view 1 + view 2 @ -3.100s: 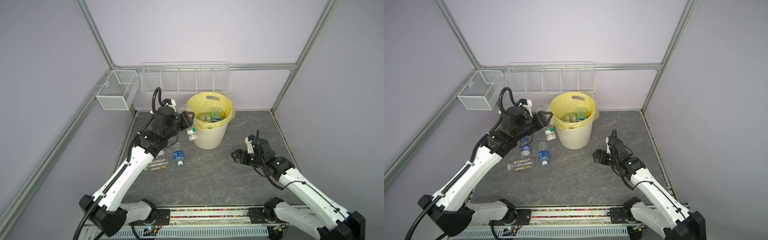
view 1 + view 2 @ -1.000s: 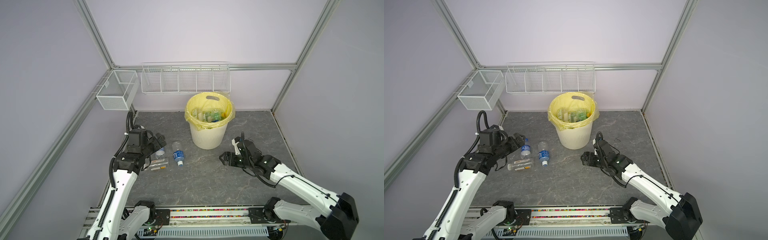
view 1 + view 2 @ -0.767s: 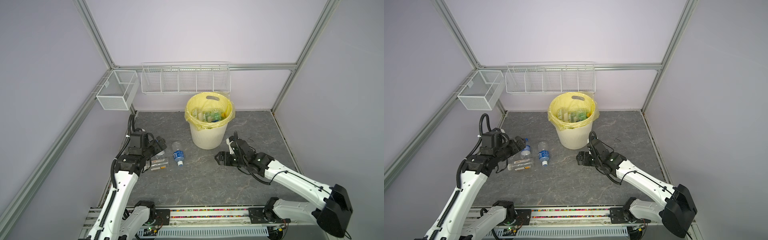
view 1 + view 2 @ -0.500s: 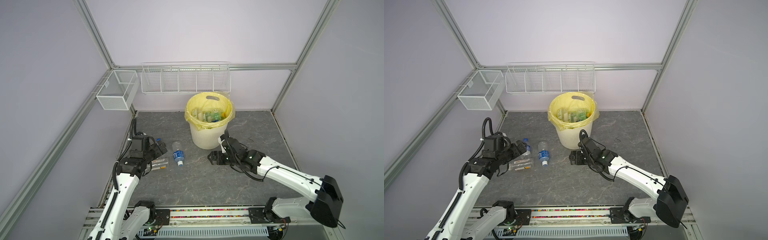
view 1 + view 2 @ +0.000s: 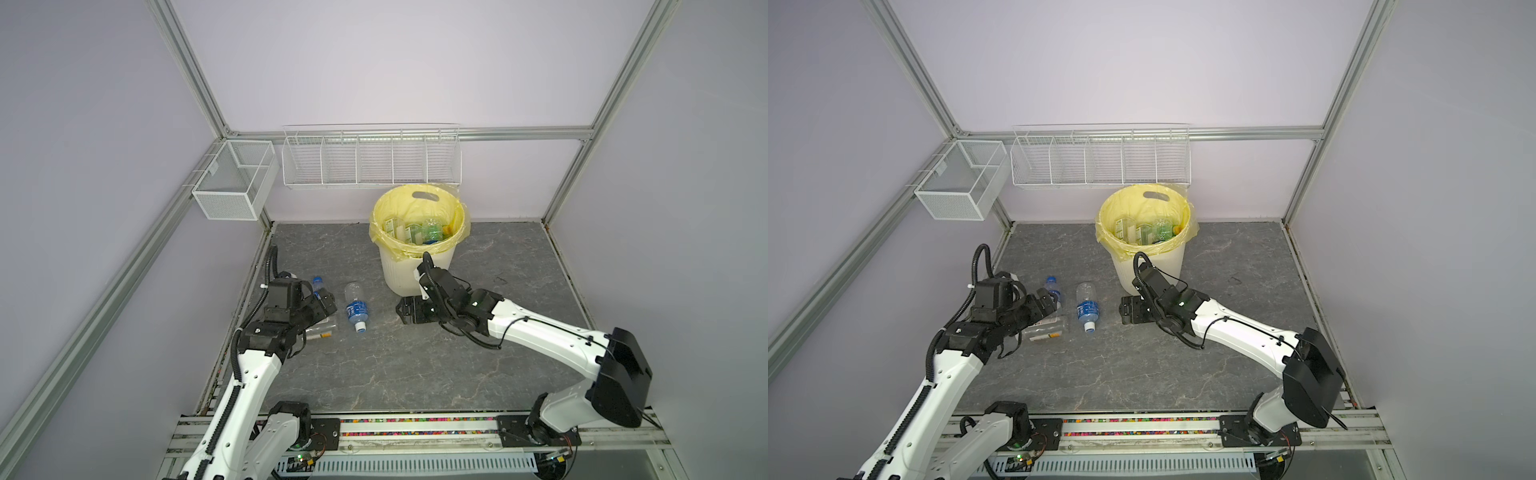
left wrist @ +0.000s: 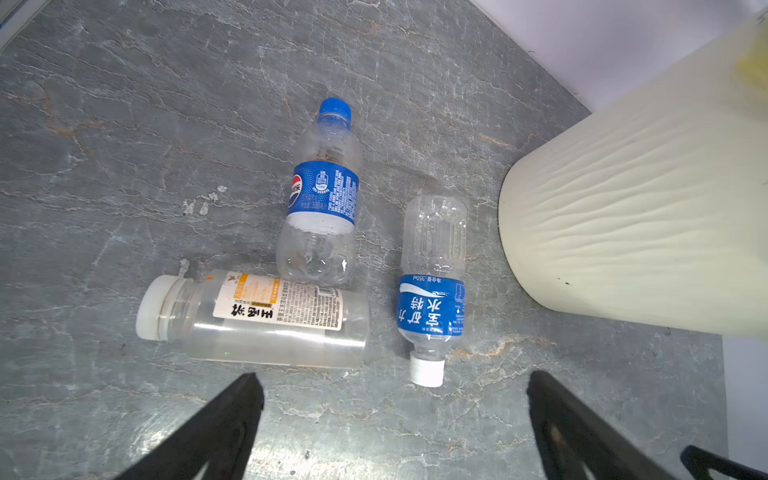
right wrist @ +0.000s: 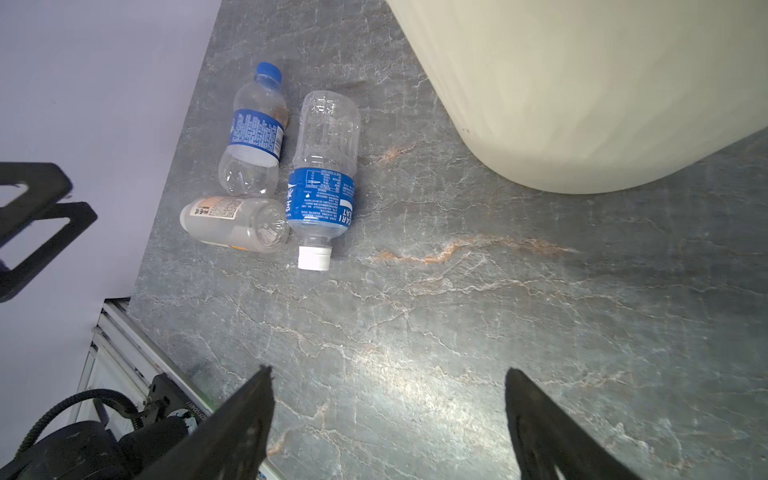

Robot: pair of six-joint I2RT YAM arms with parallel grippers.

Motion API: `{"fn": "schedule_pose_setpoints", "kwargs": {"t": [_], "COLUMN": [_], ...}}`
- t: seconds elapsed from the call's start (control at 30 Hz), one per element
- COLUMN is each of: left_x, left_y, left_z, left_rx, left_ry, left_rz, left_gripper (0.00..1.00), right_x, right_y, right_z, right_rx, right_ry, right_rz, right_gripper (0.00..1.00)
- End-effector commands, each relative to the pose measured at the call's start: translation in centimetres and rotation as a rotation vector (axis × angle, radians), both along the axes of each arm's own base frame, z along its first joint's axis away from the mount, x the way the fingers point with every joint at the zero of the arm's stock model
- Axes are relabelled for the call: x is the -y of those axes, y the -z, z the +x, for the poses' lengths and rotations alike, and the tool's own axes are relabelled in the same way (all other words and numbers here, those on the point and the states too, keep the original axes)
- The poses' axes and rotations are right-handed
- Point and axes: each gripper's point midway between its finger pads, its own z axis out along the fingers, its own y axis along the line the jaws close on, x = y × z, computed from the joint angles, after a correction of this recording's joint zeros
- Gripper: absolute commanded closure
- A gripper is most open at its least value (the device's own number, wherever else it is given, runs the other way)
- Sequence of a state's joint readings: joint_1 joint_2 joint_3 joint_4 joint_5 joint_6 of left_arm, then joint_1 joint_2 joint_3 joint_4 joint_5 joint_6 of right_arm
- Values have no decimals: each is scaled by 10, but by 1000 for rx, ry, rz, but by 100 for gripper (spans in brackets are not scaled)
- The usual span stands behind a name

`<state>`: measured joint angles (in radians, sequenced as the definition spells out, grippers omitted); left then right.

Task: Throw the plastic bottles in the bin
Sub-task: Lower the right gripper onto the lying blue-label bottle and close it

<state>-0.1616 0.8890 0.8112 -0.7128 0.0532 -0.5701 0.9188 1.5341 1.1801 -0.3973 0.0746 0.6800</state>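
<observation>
Three bottles lie flat on the grey marbled tabletop [image 5: 415,374], far-left, just beside the round cream ribbed plastic bin with yellow liner [image 5: 401,274]. The bin already holds several bottles.

- Clear plastic bottle, blue label, white cap [image 6: 432,291]: closest to the bin, cap pointing near.
- Clear bottle, blue label, blue cap [image 6: 322,195]: just left of it, cap pointing far.
- Wide clear bottle, white lid, white-orange label [image 6: 266,318]: crosswise at the near end, against the blue-capped one's base.

Left gripper [image 6: 392,378]: jaws spread, empty, low at the cluster's near-left edge. It looks like a pick approach.

Right gripper [image 7: 387,372]: jaws apart, empty, over bare tabletop at the bin's foot. The white-capped bottle is near on its left, not between the jaws.
</observation>
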Motion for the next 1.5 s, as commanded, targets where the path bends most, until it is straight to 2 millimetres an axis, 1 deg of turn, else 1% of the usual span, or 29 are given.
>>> {"fn": "schedule_pose_setpoints", "kwargs": {"t": [0.0, 0.2, 0.4, 0.6, 0.7, 0.87, 1.03, 1.13, 1.47], "left_x": [-3, -6, -5, -7, -8, -7, -7, -7, -5], "left_y": [2, 3, 6, 6, 7, 9, 10, 9, 12], "left_z": [-1, -3, -4, -6, -7, -8, -8, -9, -10], "left_rx": [5, 6, 3, -3, -7, -4, -10, -6, -14], "left_ry": [2, -4, -1, -5, -6, -5, -4, -5, -3], "left_rz": [12, 32, 25, 37, 41, 33, 34, 30, 17], "left_gripper": [1, 1, 1, 1, 1, 1, 1, 1, 1], "right_x": [-21, -54, -82, -104, -110, -127, -136, -137, -141], "right_y": [-5, 4, 20, 31, 39, 45, 57, 64, 88], "right_z": [2, 3, 7, 13, 18, 32, 42, 45, 50], "right_rx": [20, 12, -18, -27, -29, -15, -13, -11, -27], "right_ry": [-32, -69, -87, -98, -93, -86, -82, -73, -76], "right_rz": [12, 7, 11, 12, -2, -8, -47, -67, -117], "right_gripper": [12, 12, 12, 12, 12, 12, 12, 12, 9]}}
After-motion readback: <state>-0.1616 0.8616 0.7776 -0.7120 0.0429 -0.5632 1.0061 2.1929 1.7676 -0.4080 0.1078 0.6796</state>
